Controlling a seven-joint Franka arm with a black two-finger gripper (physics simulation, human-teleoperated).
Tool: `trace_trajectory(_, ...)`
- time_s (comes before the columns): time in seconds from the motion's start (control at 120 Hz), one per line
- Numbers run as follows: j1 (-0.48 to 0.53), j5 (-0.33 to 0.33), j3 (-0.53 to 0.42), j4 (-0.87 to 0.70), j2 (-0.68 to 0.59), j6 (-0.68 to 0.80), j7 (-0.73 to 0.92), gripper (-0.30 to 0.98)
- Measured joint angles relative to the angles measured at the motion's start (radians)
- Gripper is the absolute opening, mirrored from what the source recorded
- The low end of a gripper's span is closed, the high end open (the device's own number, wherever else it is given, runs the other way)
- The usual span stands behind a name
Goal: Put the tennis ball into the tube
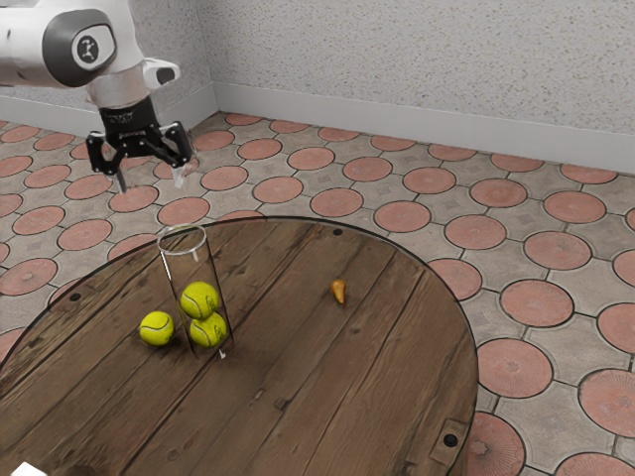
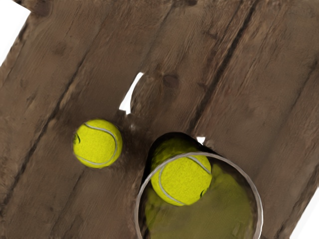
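Note:
My gripper [image 1: 149,180] hangs above and behind the clear tube [image 1: 183,241], higher than its rim, with its fingers spread and nothing between them. The upright tube stands on the table and holds two stacked tennis balls, an upper one [image 1: 200,298] and a lower one [image 1: 208,330]. A loose tennis ball [image 1: 157,328] rests on the wood just beside the tube's base. In the wrist view the loose ball [image 2: 97,143] lies outside the tube's rim [image 2: 258,199], and the upper ball [image 2: 181,180] appears inside the tube, largely covering what is below it.
A round wooden table [image 1: 337,397] carries everything. A small orange-brown object [image 1: 339,292] lies on it, toward the exterior view's right from the tube. Part of a white object [image 1: 28,470] shows at the exterior view's lower left corner.

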Motion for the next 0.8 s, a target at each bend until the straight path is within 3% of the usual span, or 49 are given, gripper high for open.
trace_trajectory(0.35, 0.198, -0.071, 0.051, -0.089, 0.079, 0.144, -0.47, 0.69)
trace_trajectory(0.575, 0.1, -0.084, 0.064, -0.11, 0.136, 0.147, -0.682, 0.69)
trace_trajectory(0.8, 0.129, -0.102, 0.081, -0.235, 0.171, 0.28, -0.849, 0.69)
